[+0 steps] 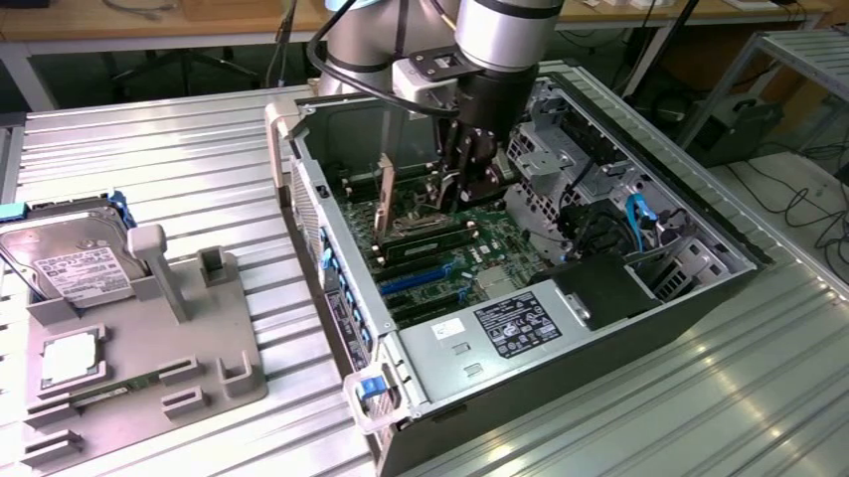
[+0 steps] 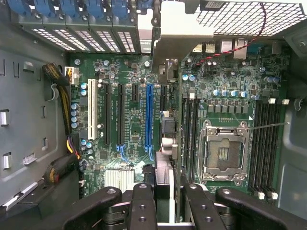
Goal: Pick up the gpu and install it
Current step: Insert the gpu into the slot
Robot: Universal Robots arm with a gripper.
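My gripper (image 1: pixel 460 187) reaches down into the open computer case (image 1: pixel 690 288), over the green motherboard (image 2: pixel 124 76). It is shut on the gpu (image 2: pixel 165 139), which the wrist view shows edge-on between the two black fingers (image 2: pixel 142 206). The card runs from there to its silver end bracket (image 2: pixel 180 24) at the case's slotted back wall. It stands just beside the long blue slot (image 2: pixel 148 115), over the neighbouring black slot; I cannot tell whether it is seated. In the exterior view the gpu (image 1: pixel 388 194) shows as a thin upright board to the left of the gripper.
The bare CPU socket (image 2: pixel 223 153) and memory slots (image 2: pixel 266 143) lie beside the card. A power supply (image 1: pixel 511 328) fills the case's near end. Outside, on the exterior view's left, a grey fixture (image 1: pixel 199 348) carries the silver hard drive (image 1: pixel 74 263) and a small memory stick (image 1: pixel 106 396).
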